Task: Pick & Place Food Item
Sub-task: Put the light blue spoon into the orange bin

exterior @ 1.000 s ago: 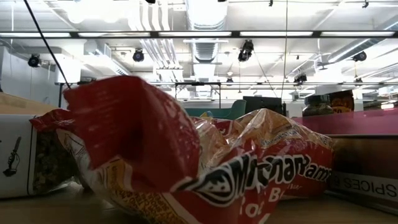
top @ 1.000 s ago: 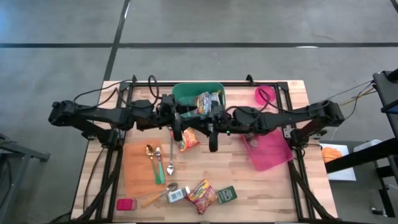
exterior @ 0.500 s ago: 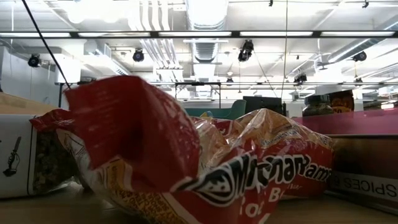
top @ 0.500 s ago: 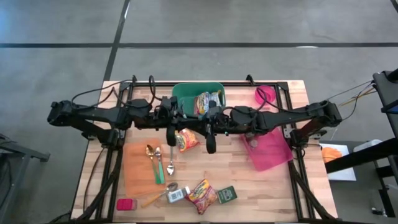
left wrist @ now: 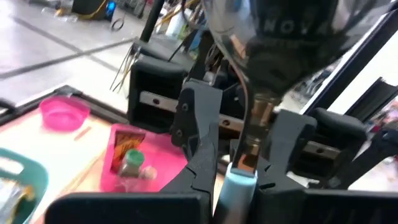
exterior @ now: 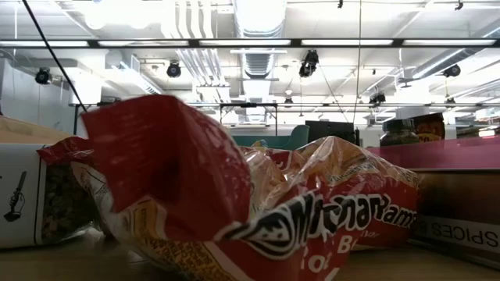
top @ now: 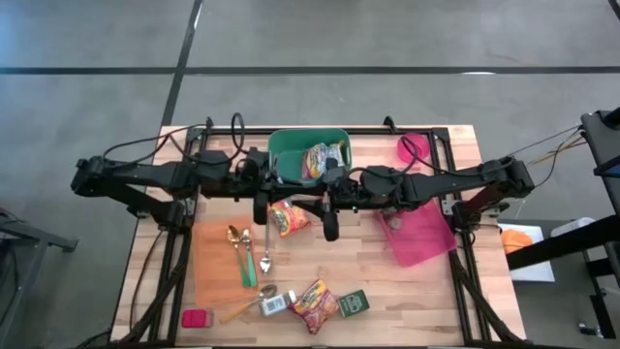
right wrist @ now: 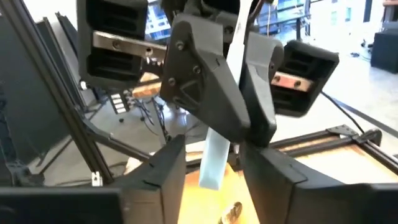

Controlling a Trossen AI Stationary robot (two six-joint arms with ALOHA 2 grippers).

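A spoon with a light-blue handle is held up above the middle of the tabletop, between the two grippers and just in front of the green bin (top: 276, 145). The left gripper (top: 260, 207) is pinching it, fingers closed tight on its thin handle (right wrist: 216, 155). The right gripper (top: 329, 229) is facing it from the other side. Its fingers are standing a little apart on either side of that same handle, and from where I'm looking they aren't pressing it.

To my eye this is a hand-off, with the left arm taking the load. The grip is on the stiff handle, so the spoon isn't dangling. I'd want the right gripper backing straight out along its own line with its fingers wide enough not to drag the handle. The left should be waiting until it is clear.

The bin is sitting at the middle of the long edge opposite the one where a snack packet (top: 315, 302) and a small spice box (top: 354, 303) are lying. It is already holding one packet (top: 325, 155). The carry is short, so a slow, level move over the near rim looks right, with the release low inside so the spoon isn't catching the wall. The other spoons (top: 250, 250) are lying below and to the left, well clear.
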